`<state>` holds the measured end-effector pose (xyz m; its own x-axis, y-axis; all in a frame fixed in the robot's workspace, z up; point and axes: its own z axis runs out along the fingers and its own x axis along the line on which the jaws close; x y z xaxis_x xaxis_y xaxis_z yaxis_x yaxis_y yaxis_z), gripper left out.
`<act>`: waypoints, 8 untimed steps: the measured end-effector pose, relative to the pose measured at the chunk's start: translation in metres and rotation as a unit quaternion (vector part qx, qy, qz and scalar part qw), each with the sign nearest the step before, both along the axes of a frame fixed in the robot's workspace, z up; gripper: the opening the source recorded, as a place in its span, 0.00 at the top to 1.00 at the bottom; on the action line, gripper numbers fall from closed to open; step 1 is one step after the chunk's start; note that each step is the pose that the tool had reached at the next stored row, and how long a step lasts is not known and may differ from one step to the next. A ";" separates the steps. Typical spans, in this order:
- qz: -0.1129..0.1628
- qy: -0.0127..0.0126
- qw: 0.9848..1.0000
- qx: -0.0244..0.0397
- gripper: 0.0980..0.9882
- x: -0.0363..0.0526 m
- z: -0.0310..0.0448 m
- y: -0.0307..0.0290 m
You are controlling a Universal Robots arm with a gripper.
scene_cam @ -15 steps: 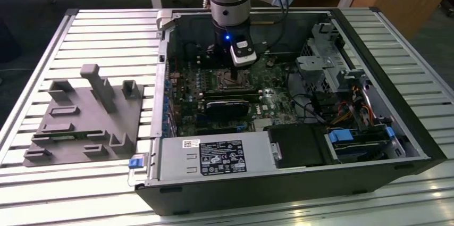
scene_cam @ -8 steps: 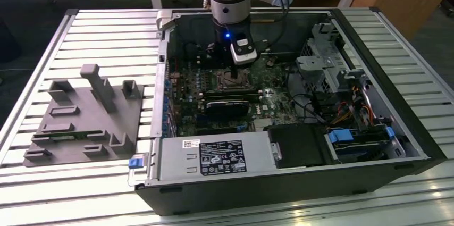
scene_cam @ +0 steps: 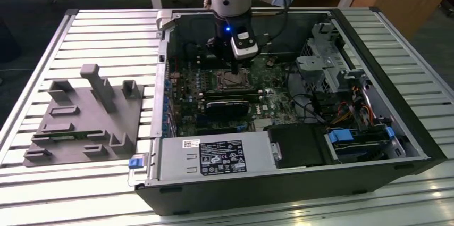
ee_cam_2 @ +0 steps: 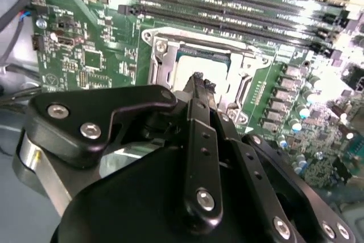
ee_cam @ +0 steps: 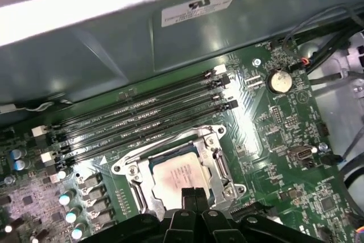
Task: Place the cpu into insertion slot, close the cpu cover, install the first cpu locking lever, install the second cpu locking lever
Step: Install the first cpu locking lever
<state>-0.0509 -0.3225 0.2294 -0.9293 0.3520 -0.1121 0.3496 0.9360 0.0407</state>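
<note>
The cpu [ee_cam: 173, 176] lies flat in the insertion slot [ee_cam: 128, 170] on the green board, its dull silver top facing up. The silver cpu cover [ee_cam: 215, 160] appears to lie down around it as a frame with a square window. My gripper [ee_cam: 193, 193] hovers just above the near edge of the cpu with its black fingers pressed together, holding nothing that I can see. In the second wrist view the gripper [ee_cam_2: 200, 81] points at the cpu [ee_cam_2: 202, 61] inside the cpu cover [ee_cam_2: 162, 61]. In the exterior view the gripper [scene_cam: 236, 68] reaches down into the open case over the slot [scene_cam: 233, 80].
Long black memory slots [ee_cam: 142, 118] run beside the socket, with a coin cell [ee_cam: 278, 81] and cables nearby. A black card [scene_cam: 227, 108] sits below the socket, then the power supply [scene_cam: 212, 157]. A drive cage [scene_cam: 326, 50] stands at the exterior view's right. A grey fixture [scene_cam: 85, 114] is outside the case.
</note>
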 end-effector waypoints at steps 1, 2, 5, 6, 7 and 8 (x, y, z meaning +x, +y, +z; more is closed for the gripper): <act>0.000 0.000 1.000 0.000 0.99 0.0000 0.0011 0.0000; 0.000 0.000 1.000 0.000 0.99 0.0000 0.0024 0.0000; 0.000 0.000 1.000 0.000 0.99 0.0000 0.0038 0.0000; 0.000 0.000 1.000 0.000 0.99 0.0000 0.0038 0.0000; 0.000 0.000 1.000 0.000 0.99 0.0000 0.0038 0.0000; 0.000 0.000 1.000 0.000 0.99 0.0000 0.0038 0.0000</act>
<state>-0.0509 -0.3225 0.2333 -0.9293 0.3520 -0.1121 0.3496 0.9360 0.0407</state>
